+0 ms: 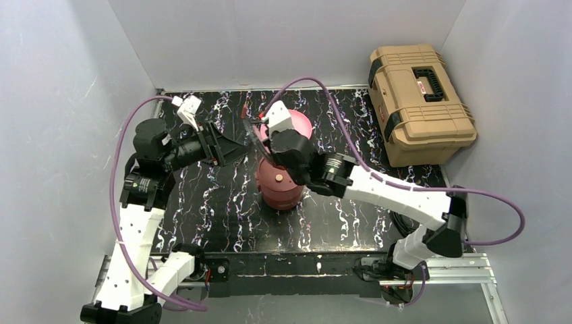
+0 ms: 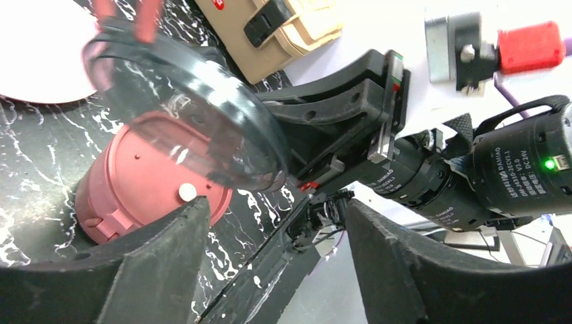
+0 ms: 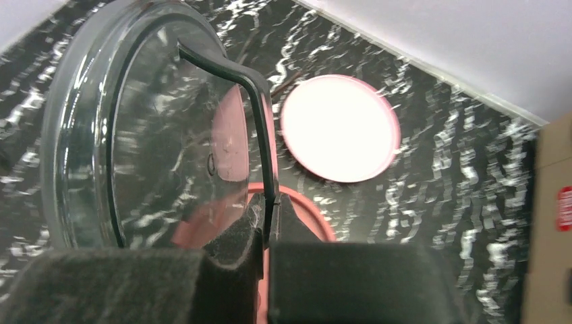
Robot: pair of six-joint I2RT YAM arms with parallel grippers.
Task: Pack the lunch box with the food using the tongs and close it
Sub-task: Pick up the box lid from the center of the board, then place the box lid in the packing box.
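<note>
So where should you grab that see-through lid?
By the thin dark handle that arches off the see-through lid. Come from the handle's side, with one finger on each side of the wire. The disc itself is wide and smooth. The right gripper pinches it just so.

Lid (image 2: 182, 108): clear, smoky, glossy plastic with thin dark wire handle (image 3: 264, 135). Lunch box (image 2: 135, 182): matt maroon plastic. Tabletop (image 1: 222, 196): glossy black marbled sheet. Toolbox (image 1: 418, 101): matt, textured tan plastic.
</note>
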